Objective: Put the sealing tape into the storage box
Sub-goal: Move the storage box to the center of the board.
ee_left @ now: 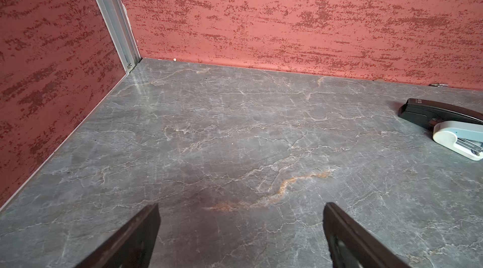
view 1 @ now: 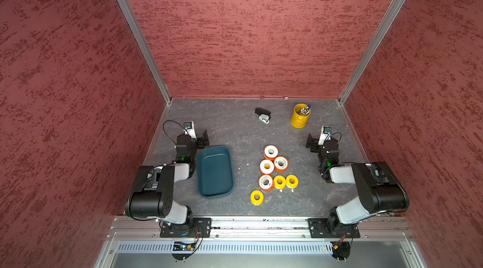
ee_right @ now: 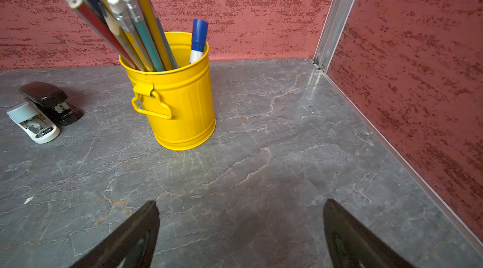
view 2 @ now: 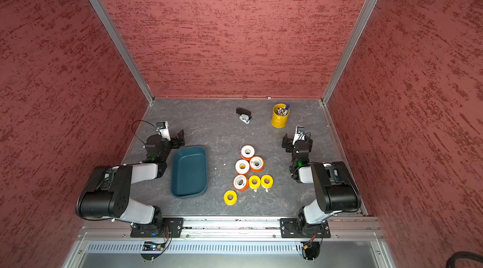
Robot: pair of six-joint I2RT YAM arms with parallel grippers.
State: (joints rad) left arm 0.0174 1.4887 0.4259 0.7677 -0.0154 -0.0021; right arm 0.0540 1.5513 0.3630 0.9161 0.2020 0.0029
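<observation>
Storage box [view 1: 214, 171] — dark teal, shallow, on the grey table [view 1: 235, 133] at the robot's left side, just beside the left arm. Its long side runs away from the robot's base.

Sealing tape [view 1: 266, 182]: all of it is out on the table, to the right of the box and apart from it, between the two arms. Seven rolls can be counted in both top views, all lying flat with holes up. Four orange-sided rolls [view 2: 247, 151] with white faces form a loose column, with neighbours touching or nearly so. One of them shows yellow in its centre hole. Two yellow rolls [view 1: 279, 181] sit side by side just beside the orange one nearest the base. A lone yellow roll [view 1: 257, 197] lies nearer the robot's base.

Left gripper [ee_left: 240, 206]: jaws spread wide, only bare table between them, gripping nothing. It sits past the far end of the box, not touching it.

Right gripper [ee_right: 240, 204]: jaws likewise wide apart, nothing held. It sits to the right of the rolls, apart from them. The yellow pen cup [ee_right: 177, 102] stands ahead of it near the back wall, with pencils and a blue-capped marker in it.

Black-and-white stapler [view 1: 262, 115] lies left of the cup near the back wall — well apart from the rolls and the box.
</observation>
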